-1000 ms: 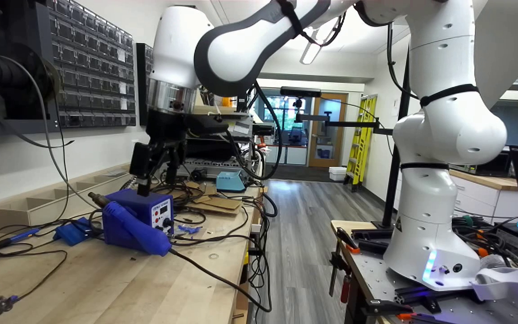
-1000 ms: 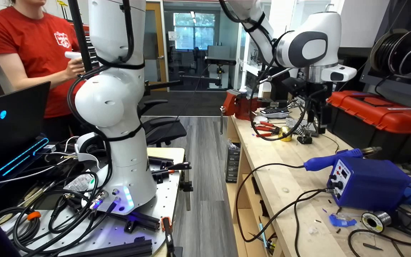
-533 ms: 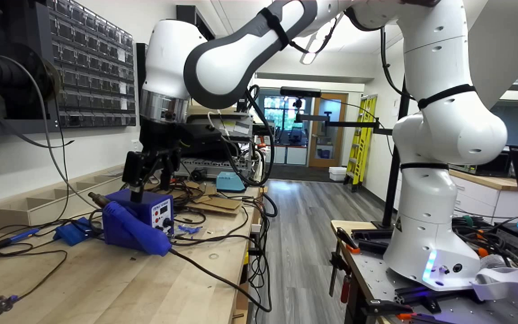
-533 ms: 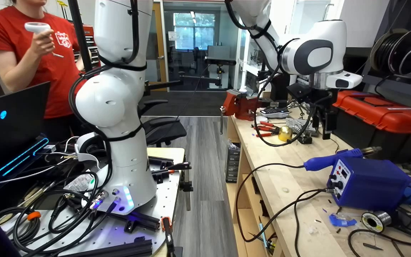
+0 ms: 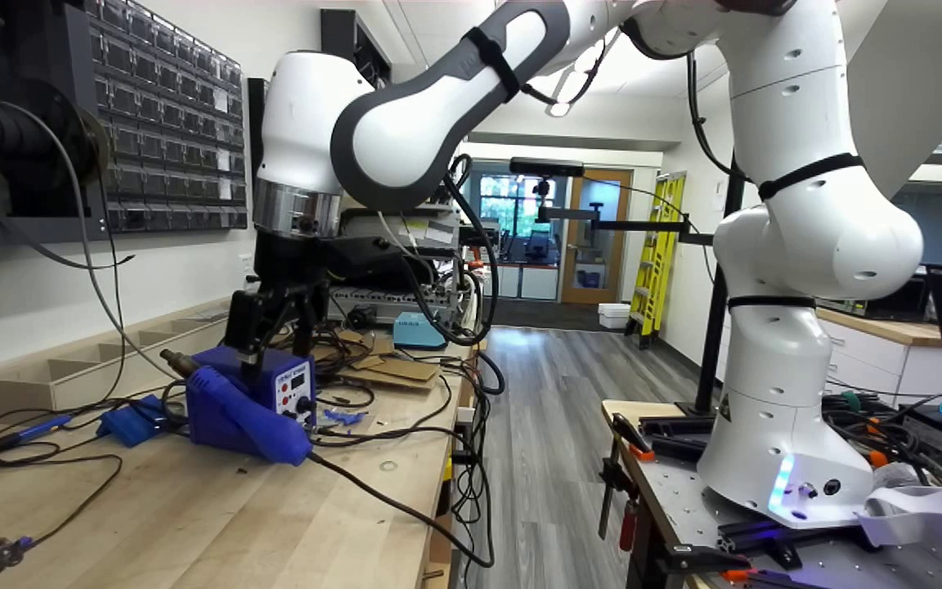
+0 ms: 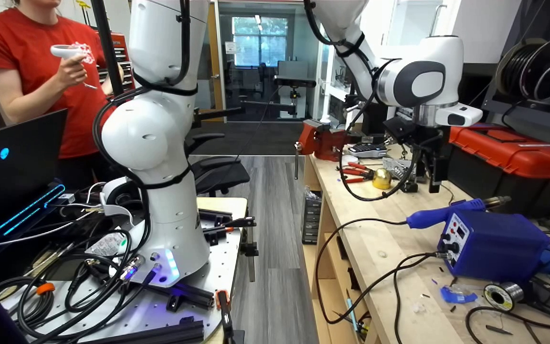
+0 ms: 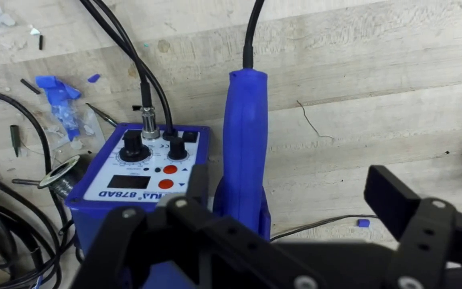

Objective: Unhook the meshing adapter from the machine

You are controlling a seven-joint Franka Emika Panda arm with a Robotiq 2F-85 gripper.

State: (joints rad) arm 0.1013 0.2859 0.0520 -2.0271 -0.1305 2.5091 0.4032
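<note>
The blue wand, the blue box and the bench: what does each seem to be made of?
Blue wand: probably matte plastic, by its smooth, rounded, evenly coloured body. Blue box: perhaps satin painted metal, by its flat sides and straight edges; plastic is possible. Bench: wood, matte, with visible grain.

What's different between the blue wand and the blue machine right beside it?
Shape: the wand is slim and rounded; the machine is boxy.
Face: the machine has a pale front panel with knobs, red buttons and a dark display; the wand shows none of these.
Pose: the machine sits flat on the workbench; the wand slants along its side, metal nozzle end higher.
Both are blue, each with a black cable attached.
</note>
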